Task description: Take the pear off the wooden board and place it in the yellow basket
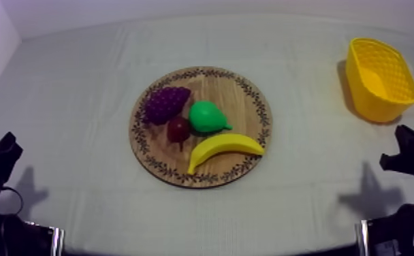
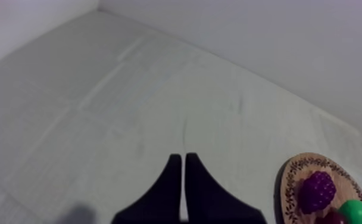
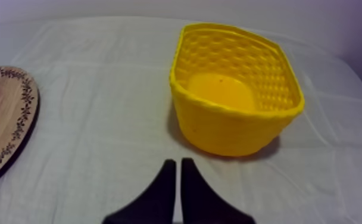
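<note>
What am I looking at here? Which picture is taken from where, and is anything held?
It is a robot with two arms at a cloth-covered table. The top view looks down from above; the other two come from cameras riding on the arms. The left gripper and right gripper are shut, holding nothing. On the round wooden board lie a green pear, grapes, a small red fruit and a banana. The yellow basket stands empty on the right arm's side.
</note>
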Controlling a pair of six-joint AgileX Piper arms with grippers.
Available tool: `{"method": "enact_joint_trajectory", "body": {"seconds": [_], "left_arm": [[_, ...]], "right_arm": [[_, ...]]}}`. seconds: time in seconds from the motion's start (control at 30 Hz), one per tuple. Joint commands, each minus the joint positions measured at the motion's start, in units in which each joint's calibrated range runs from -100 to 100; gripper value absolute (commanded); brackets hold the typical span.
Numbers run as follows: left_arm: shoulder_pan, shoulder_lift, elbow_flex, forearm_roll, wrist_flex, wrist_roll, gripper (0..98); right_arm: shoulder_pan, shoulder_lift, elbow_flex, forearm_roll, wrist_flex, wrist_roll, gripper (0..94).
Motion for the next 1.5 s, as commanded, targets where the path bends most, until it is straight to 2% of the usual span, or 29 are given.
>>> {"method": "enact_joint_trajectory", "body": {"seconds": [0.0,0.83,1.03,1.47], "left_arm": [[-0.02,0.02,0.02,-0.02,0.01,0.06,0.1],[-0.02,0.02,0.02,-0.02,0.01,0.00,0.1],[-0.02,0.02,0.02,-0.02,0.01,0.01,0.1],[-0.02,0.02,0.02,-0.02,0.01,0.01,0.1]], "right_arm": [[0.01,-0.01,0.02,-0.01,-0.01,-0.02,0.4],[0.01,-0.01,0.02,-0.01,-0.01,-0.02,0.4],[0.01,-0.01,0.02,-0.01,-0.01,-3.68,0.4],[-0.89,-0.01,-0.20,-0.05,1.02,-6.34,0.4]]}}
